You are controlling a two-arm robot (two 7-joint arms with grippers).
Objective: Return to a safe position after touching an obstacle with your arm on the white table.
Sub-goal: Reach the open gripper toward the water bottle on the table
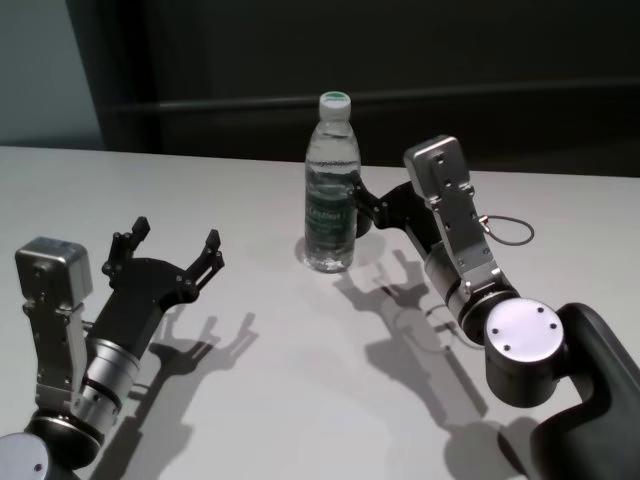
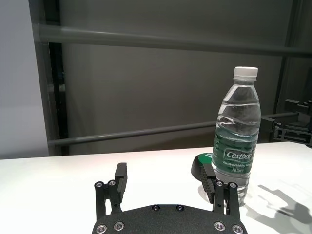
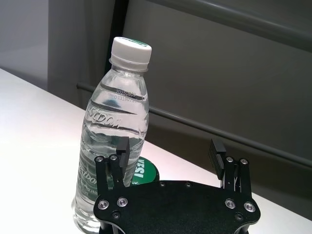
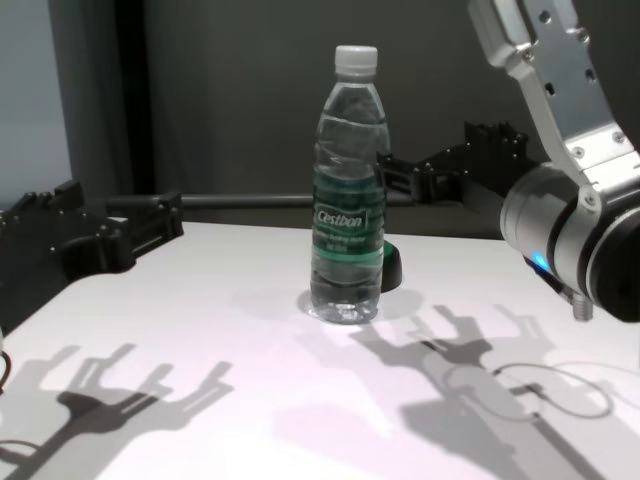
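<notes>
The obstacle, a clear water bottle with a white cap and green "Cestbon" label, stands upright mid-table on the white table. It also shows in the chest view, left wrist view and right wrist view. My right gripper is open and empty, close beside the bottle on its right; in its wrist view one finger overlaps the bottle, and I cannot tell if they touch. My left gripper is open and empty at the near left, apart from the bottle.
A small dark green-topped dome sits just behind the bottle, also seen in the left wrist view. A thin cable loop hangs off the right wrist. A dark wall with a rail runs behind the table's far edge.
</notes>
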